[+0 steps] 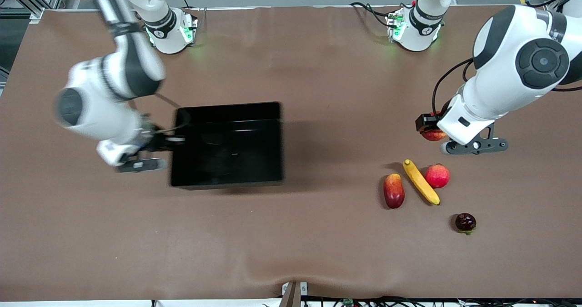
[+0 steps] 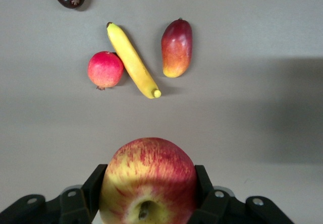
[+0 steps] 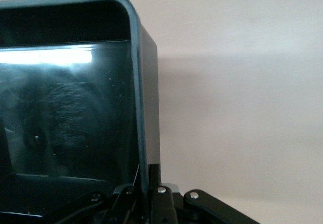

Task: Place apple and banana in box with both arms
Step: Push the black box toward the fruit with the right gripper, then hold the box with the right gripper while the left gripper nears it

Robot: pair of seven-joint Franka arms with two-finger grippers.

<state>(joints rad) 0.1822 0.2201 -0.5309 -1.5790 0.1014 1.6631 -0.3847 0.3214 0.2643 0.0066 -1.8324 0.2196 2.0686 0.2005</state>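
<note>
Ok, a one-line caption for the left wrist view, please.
Left pincer shut on the apple above the table, with the banana lying between two red fruits.

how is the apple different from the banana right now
The apple is round and red with yellow streaks; the banana is long, slim and yellow. The apple is clamped in the left gripper; the banana lies on the table between two other fruits, untouched. Both are outside the box, whose wall the right gripper grips.
</note>
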